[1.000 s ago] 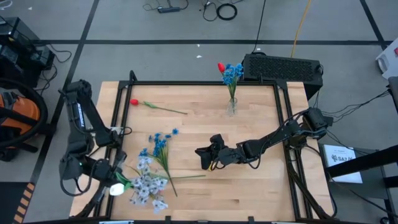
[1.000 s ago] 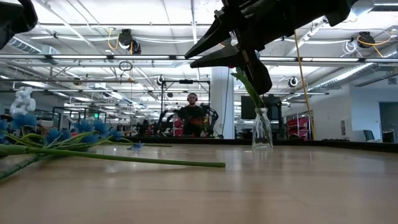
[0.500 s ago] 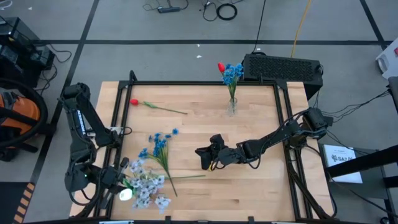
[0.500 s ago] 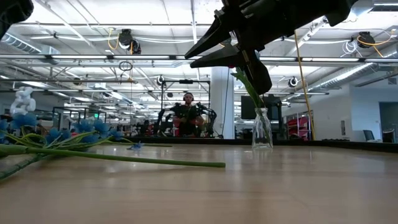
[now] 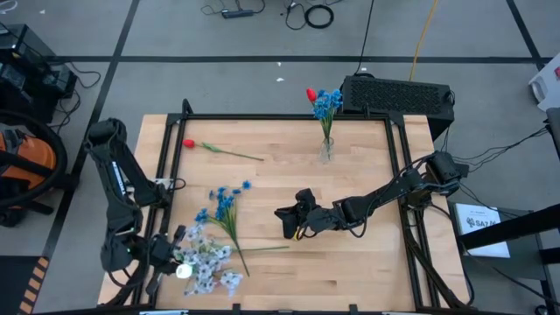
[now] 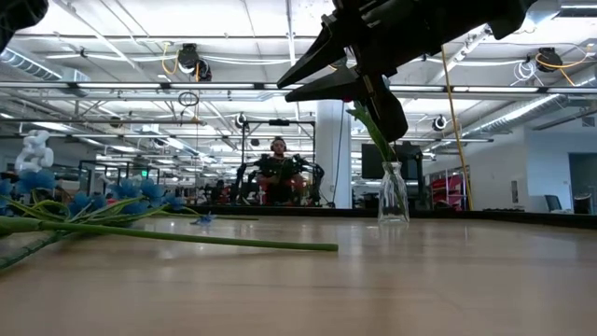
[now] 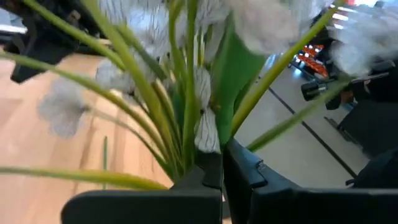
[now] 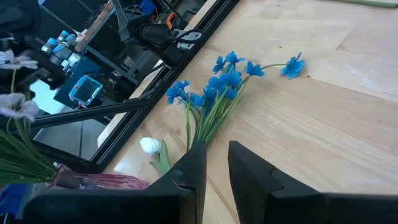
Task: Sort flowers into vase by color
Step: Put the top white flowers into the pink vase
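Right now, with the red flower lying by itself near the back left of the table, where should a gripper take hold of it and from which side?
Grip the red flower on its thin green stem, about midway, coming straight down from above. It lies flat on the table with its red bud at the left end and bare wood on both sides, so fingers closing across the stem should meet nothing else. Avoid the bud, which probably crushes easily.

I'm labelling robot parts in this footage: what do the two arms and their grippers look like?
Both arms are dark, jointed links. The left gripper carries white flowers; the right gripper shows a small yellow detail. Each has two dark, angular fingers.
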### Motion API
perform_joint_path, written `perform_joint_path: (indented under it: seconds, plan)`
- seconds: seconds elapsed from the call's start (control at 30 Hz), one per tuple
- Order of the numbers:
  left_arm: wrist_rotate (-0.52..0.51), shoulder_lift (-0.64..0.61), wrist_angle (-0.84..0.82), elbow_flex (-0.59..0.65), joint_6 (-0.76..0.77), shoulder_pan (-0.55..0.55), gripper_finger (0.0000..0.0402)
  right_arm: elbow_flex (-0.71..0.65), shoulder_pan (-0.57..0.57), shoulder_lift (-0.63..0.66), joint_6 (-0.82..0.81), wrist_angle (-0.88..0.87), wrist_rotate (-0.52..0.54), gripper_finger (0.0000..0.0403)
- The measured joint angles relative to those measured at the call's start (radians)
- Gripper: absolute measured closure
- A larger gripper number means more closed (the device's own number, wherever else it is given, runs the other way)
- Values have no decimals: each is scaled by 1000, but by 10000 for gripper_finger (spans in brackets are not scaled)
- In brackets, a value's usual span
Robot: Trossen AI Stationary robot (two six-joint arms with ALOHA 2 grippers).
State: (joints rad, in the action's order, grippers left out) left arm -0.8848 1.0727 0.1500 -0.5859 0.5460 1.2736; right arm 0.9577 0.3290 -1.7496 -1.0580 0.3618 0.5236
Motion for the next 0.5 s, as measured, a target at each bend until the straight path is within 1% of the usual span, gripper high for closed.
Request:
perform_joint_path:
  seconds: [0.17, 0.27, 0.4, 0.5]
  plan:
    - [1, 21, 3, 4, 26, 5, 400, 0, 0, 0, 3, 1, 0, 344]
    - [21, 21, 1, 4, 49, 6, 393, 0, 0, 0, 4, 1, 0, 344]
    - [113, 21, -6, 4, 51, 5, 369, 0, 0, 0, 8, 1, 0, 344]
    - [152, 21, -8, 4, 53, 6, 343, 0, 0, 0, 8, 1, 0, 344]
